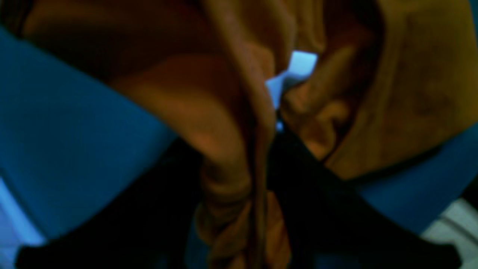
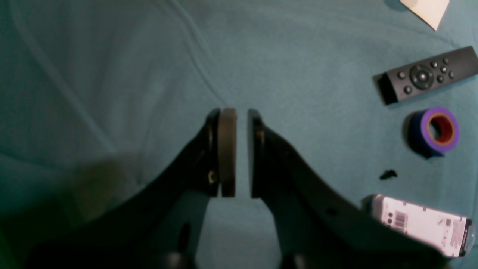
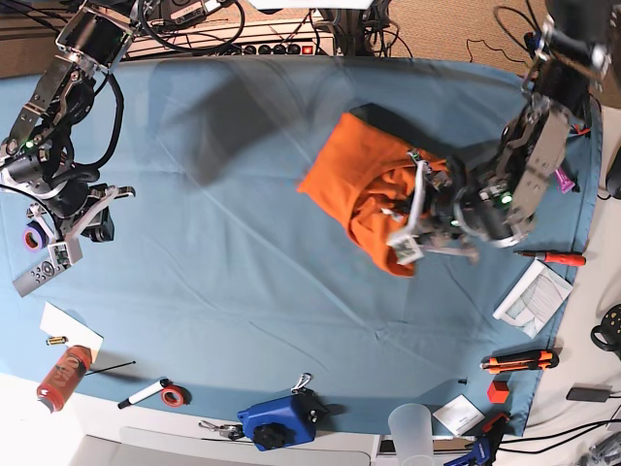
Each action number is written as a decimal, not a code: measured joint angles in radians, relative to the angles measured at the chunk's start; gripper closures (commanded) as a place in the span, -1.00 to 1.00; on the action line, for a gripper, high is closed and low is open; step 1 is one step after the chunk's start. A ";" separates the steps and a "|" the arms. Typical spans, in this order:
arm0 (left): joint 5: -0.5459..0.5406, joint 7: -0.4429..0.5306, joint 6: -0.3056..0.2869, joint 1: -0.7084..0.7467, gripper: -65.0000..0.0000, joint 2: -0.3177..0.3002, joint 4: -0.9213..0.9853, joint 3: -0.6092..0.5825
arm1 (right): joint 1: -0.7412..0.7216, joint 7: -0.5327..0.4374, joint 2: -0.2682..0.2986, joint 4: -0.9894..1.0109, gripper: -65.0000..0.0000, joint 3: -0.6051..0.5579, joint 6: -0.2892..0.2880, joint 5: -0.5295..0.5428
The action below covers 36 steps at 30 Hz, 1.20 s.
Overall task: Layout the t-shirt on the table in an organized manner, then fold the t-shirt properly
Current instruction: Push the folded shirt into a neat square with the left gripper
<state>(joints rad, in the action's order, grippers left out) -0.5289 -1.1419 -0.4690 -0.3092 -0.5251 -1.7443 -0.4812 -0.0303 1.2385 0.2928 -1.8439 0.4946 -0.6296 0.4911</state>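
T-shirt fabric is bunched between my left fingers, which pinch a twisted rope of it. From there the orange heap lies crumpled on the blue table, right of centre, its long axis running diagonally from the far edge toward the grip; I can't tell collar from hem. I judge I'm in the laying-out step: next, lift and spread it. My right fingers hover slightly parted, empty, near a remote and tape roll.

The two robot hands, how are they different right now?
The left hand is shut on the bunched orange t-shirt; the right hand holds nothing, its pads slightly apart. The left hand sits mid-table over the shirt; the right hand hangs near the table edge by a remote and tape roll. Both are black.
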 measured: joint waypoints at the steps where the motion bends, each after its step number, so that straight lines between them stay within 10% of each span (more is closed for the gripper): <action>1: 0.050 0.016 0.001 -0.032 1.00 0.003 0.014 -0.055 | 0.000 0.000 0.000 0.000 0.82 0.000 0.000 0.000; 9: 0.253 0.086 0.077 -0.282 1.00 0.079 0.124 -0.347 | 0.000 0.007 0.000 0.000 0.82 0.000 0.000 0.001; 13: 0.254 0.103 0.024 -0.323 0.98 0.168 0.225 -0.384 | 0.000 0.007 0.000 0.000 0.82 0.000 0.000 0.000; 17: 0.258 0.151 0.039 -0.343 0.07 0.200 0.280 -0.386 | 0.000 0.008 0.000 0.000 0.82 0.000 0.000 -0.001; 27: 0.530 0.126 0.488 -0.343 -0.02 0.197 0.283 -0.383 | 0.000 0.011 0.000 0.000 0.82 0.000 0.000 0.000; 29: 0.569 0.055 0.546 -0.342 0.17 0.195 0.274 -0.383 | 0.000 0.011 0.000 0.000 0.82 0.000 0.000 0.000; 32: 0.636 -0.042 0.642 -0.342 1.00 0.196 0.247 -0.383 | 0.000 0.011 0.000 0.000 0.82 0.000 0.000 0.012; 36: 0.876 -0.112 0.758 -0.333 1.00 0.198 0.237 -0.378 | 0.000 0.011 0.000 0.000 0.82 0.000 0.000 0.088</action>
<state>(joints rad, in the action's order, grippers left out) 0.3470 -1.2541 0.2890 -0.6422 -0.3271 -1.5074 -0.8589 -0.0303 1.2491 0.2928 -1.8439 0.4946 -0.6292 0.5789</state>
